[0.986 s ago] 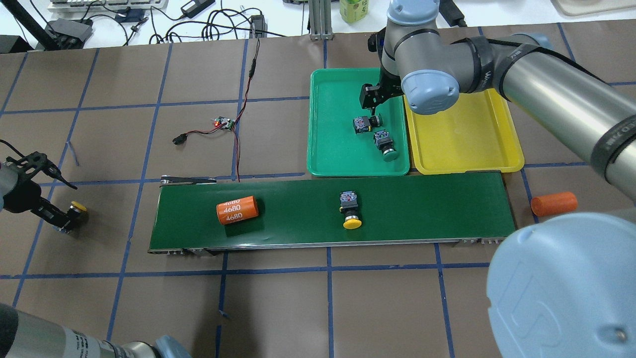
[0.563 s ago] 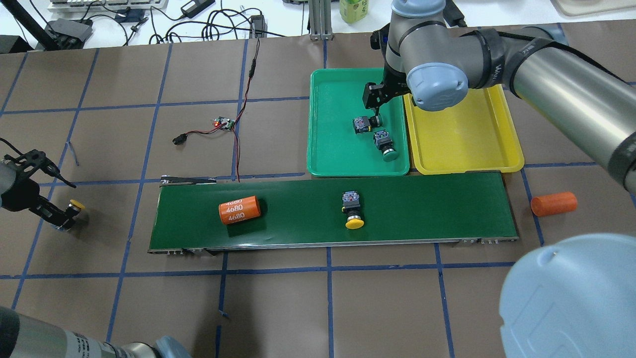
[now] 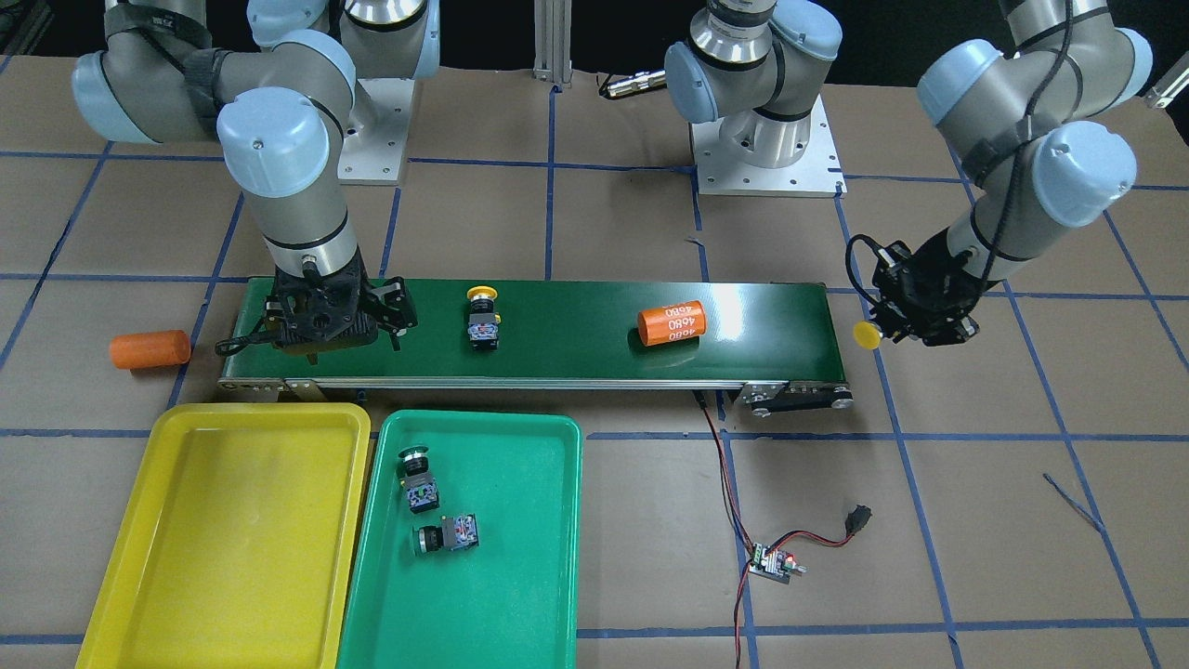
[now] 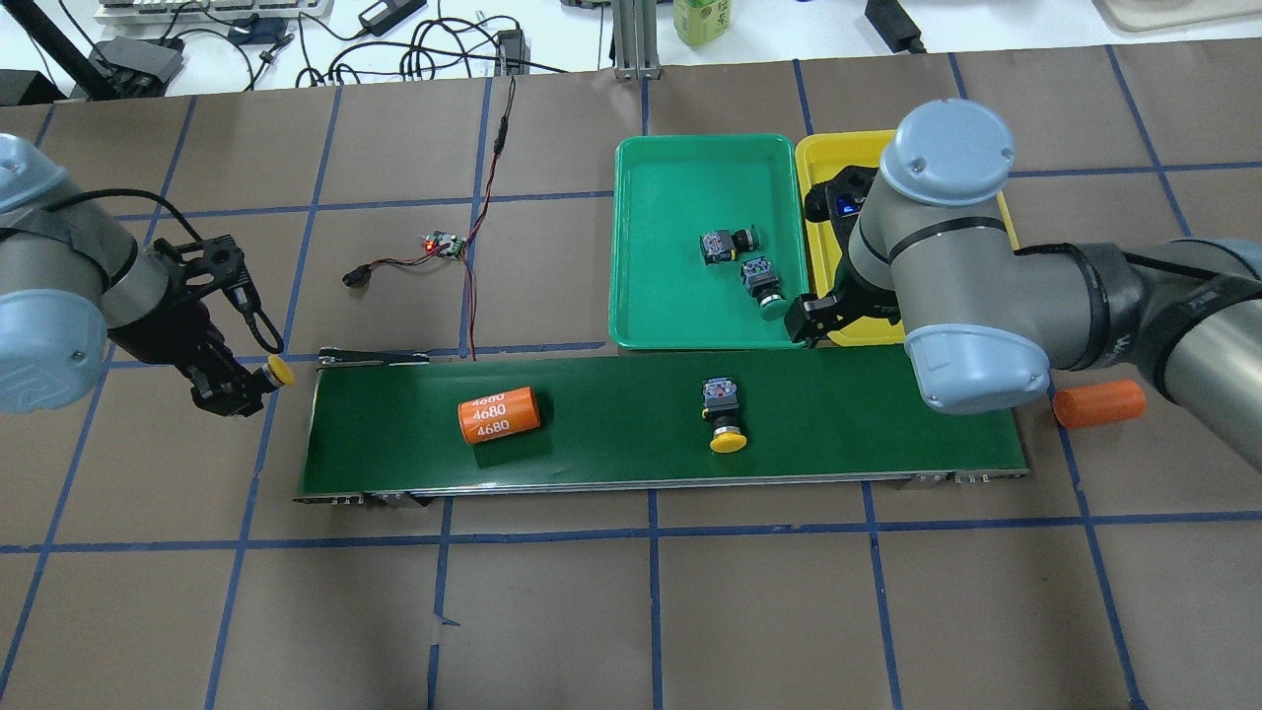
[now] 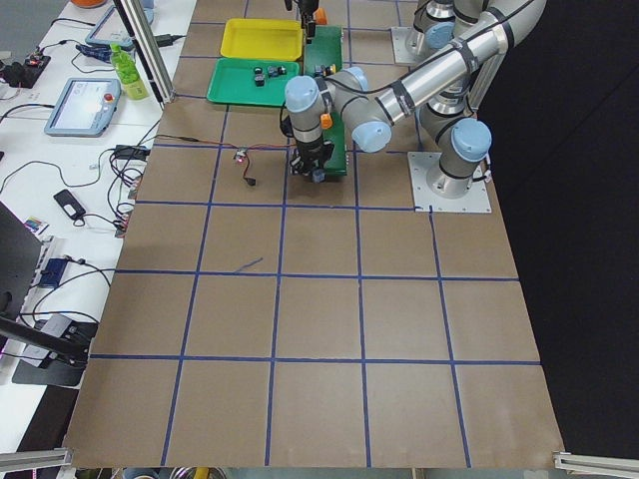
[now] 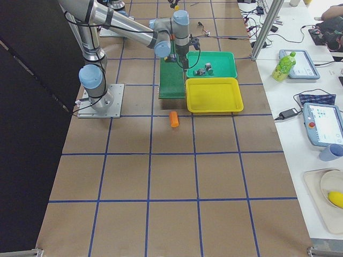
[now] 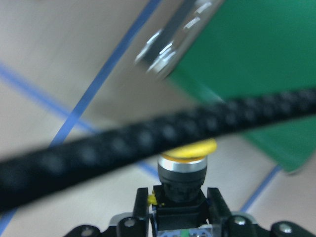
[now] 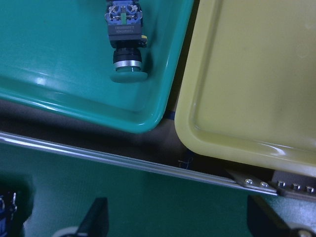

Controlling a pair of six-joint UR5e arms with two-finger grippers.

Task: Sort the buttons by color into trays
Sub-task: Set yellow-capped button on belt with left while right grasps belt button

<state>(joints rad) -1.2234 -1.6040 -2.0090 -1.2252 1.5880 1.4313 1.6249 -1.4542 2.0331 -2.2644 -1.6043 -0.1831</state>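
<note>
Overhead view is the clock reference. Left gripper (image 4: 235,391) sits at 9 o'clock of the conveyor belt (image 4: 868,424), just off its end over brown table paper. It is clenched on a yellow button (image 4: 279,372). The wrist view shows both fingers (image 7: 140,210) pressed against the black body, with the cap sticking out past the tips and pointing to 3 o'clock at the belt end, close but not touching. Right gripper (image 3: 333,318) is released, jaws spread wide with nothing between them. Its fingertips (image 8: 96,217) hang apart above the belt's far edge, touching nothing, right by the gap where the two trays meet. That puts it at roughly 1 o'clock of the second yellow button (image 4: 725,414). This one lies loose mid-belt, cap toward 6 o'clock. The green tray (image 4: 631,247) is at 12 o'clock of the belt and holds both green buttons in its right half. One green button (image 4: 728,244) lies with its cap toward 3 o'clock. The other green button (image 4: 764,284) is just beside it at 5 o'clock, apart, cap toward the tray's near right corner. The yellow tray (image 3: 232,520) is just beside the green tray at its 3 o'clock and has no button in it. An orange cylinder (image 4: 498,414) lies on the belt at 9 o'clock of the loose button. Another orange cylinder (image 4: 1099,404) lies on the table off the belt's 3 o'clock end.
</note>
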